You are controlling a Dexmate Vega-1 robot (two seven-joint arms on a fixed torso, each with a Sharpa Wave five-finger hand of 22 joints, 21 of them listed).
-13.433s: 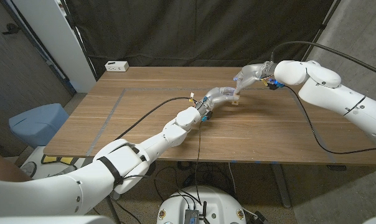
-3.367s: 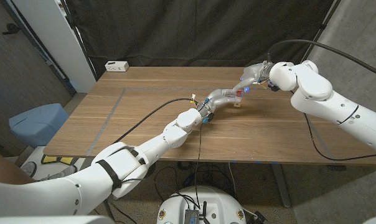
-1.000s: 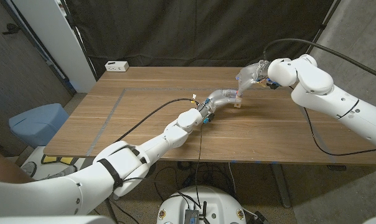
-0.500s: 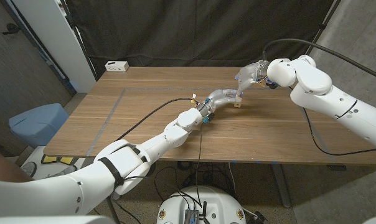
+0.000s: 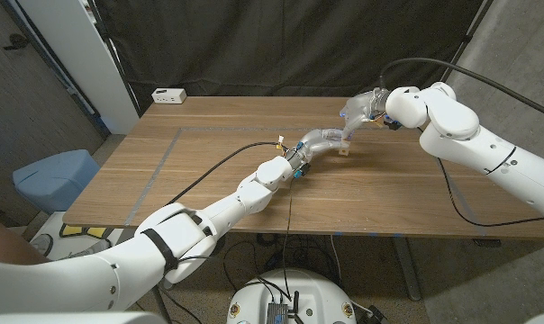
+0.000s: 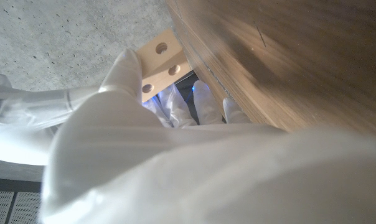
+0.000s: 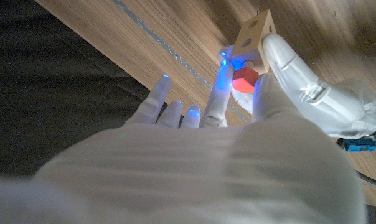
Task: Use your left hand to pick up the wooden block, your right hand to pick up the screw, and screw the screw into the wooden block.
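Spanning the head view, a wooden table (image 5: 191,171) fronts black curtains (image 5: 281,45).

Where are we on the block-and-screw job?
Done: left hand holds the wooden block; right hand has brought the red screw to it. In hand: screw head sits against the block's face at a hole. Left: driving it in; depth can't be judged.

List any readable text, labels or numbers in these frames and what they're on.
None readable.
White box at the table's far corner: dark marks on its face, too small to read.
Wooden block: plain holes, no print.
Red screw: no marking visible.
Left hand and right hand: no lettering visible.
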